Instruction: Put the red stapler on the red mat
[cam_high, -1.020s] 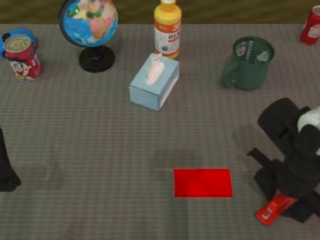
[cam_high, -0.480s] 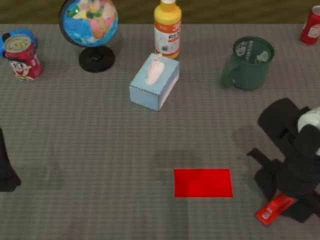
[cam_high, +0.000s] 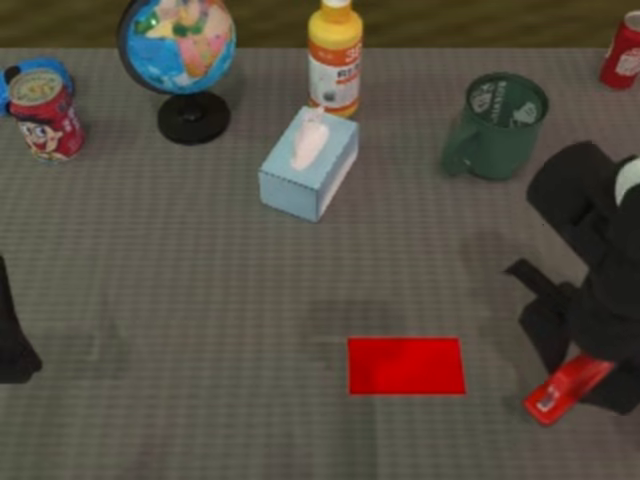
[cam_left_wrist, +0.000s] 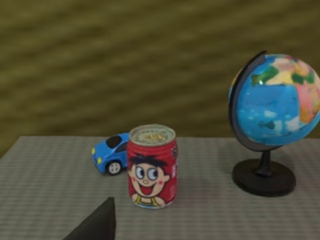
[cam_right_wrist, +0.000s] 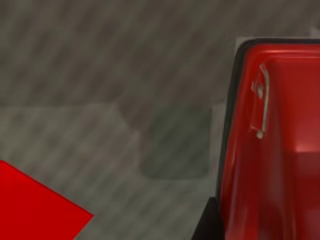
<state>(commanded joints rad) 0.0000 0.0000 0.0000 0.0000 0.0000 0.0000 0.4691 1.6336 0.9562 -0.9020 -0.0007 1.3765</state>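
Note:
The red stapler (cam_high: 565, 392) is held at the front right of the table, with my right gripper (cam_high: 594, 372) shut on its rear half. Its pale-marked tip points toward the front left. In the right wrist view the stapler (cam_right_wrist: 280, 150) fills the frame's side, and its shadow lies on the cloth beneath it. The red mat (cam_high: 406, 366) lies flat to the stapler's left, a short gap away, and one corner of the mat (cam_right_wrist: 30, 205) shows in the right wrist view. My left arm (cam_high: 10, 340) is parked at the table's left edge.
At the back stand a globe (cam_high: 177, 60), an orange bottle (cam_high: 335, 55), a green mug (cam_high: 495, 125) and a red soda can (cam_high: 622, 52). A tissue box (cam_high: 308, 165) sits mid-table. A cartoon-print can (cam_high: 42, 110) and a blue toy car (cam_left_wrist: 111, 152) are at the back left.
My right arm has moved with the stapler in its grip. The stapler has shifted a little to the right and toward the back, and the arm's upper part now reaches nearer the mug.

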